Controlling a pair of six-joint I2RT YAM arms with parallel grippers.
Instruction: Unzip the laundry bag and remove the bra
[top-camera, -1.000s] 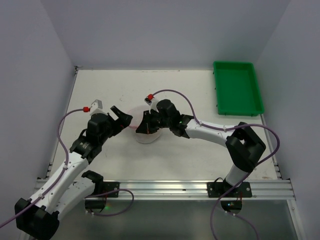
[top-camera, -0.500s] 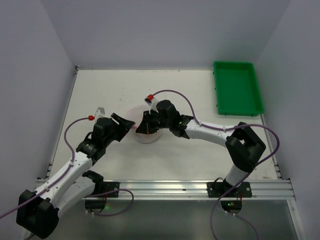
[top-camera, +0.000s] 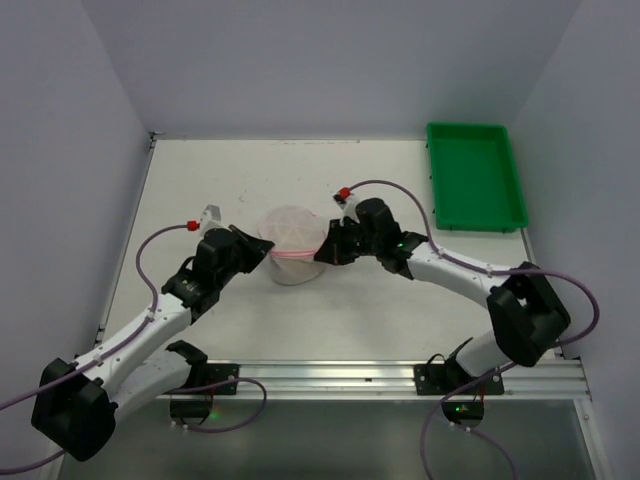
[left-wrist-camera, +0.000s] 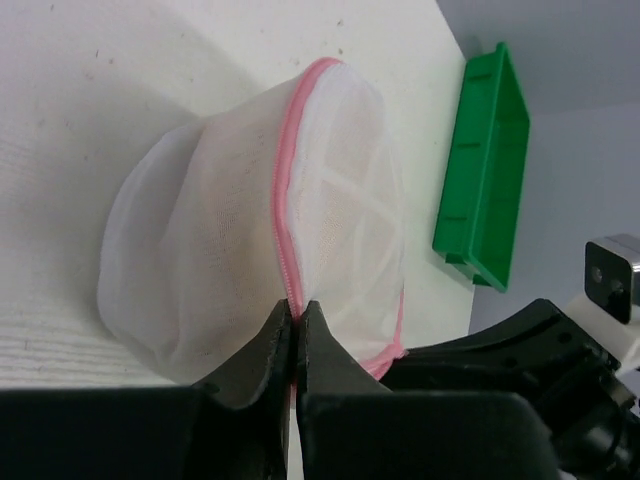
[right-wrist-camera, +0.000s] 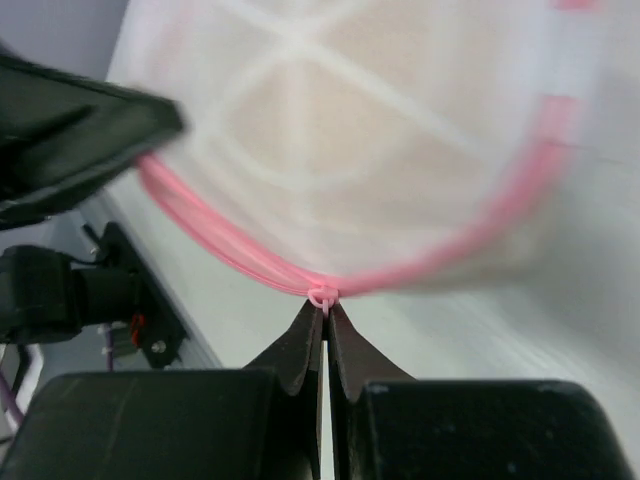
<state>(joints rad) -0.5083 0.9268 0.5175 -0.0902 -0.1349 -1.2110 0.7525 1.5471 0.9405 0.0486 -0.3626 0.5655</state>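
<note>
On the white table, the laundry bag sits in the middle. The left gripper is squeezed tight on its pink zip edge at the left, and the right gripper is squeezed tight on it at the right

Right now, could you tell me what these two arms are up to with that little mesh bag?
They are working on the zip of the laundry bag, which sits on the table between them. The left gripper has its jaws shut on the bag's pink zip edge, apparently bracing it. The right gripper has its jaws shut on the small zip pull. The pink edge runs taut between the two, and nothing is out of the bag yet.
</note>
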